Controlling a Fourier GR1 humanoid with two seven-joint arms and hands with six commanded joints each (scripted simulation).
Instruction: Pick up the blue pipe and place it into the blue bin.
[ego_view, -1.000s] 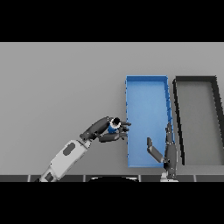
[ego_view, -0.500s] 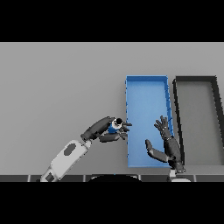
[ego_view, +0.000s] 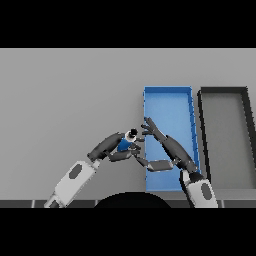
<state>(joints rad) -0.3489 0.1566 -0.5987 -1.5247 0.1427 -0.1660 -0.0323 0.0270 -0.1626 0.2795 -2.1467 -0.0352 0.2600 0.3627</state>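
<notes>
Grey table: left hand apparently curled round blue pipe; right hand spread beside it, over blue bin.

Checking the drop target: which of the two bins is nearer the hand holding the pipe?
The blue bin, right beside the left hand that holds the blue pipe. The dark bin lies farther right, beyond the blue one.

blue pipe: mostly hidden in left hand | blue bin: part-covered by right hand
</notes>
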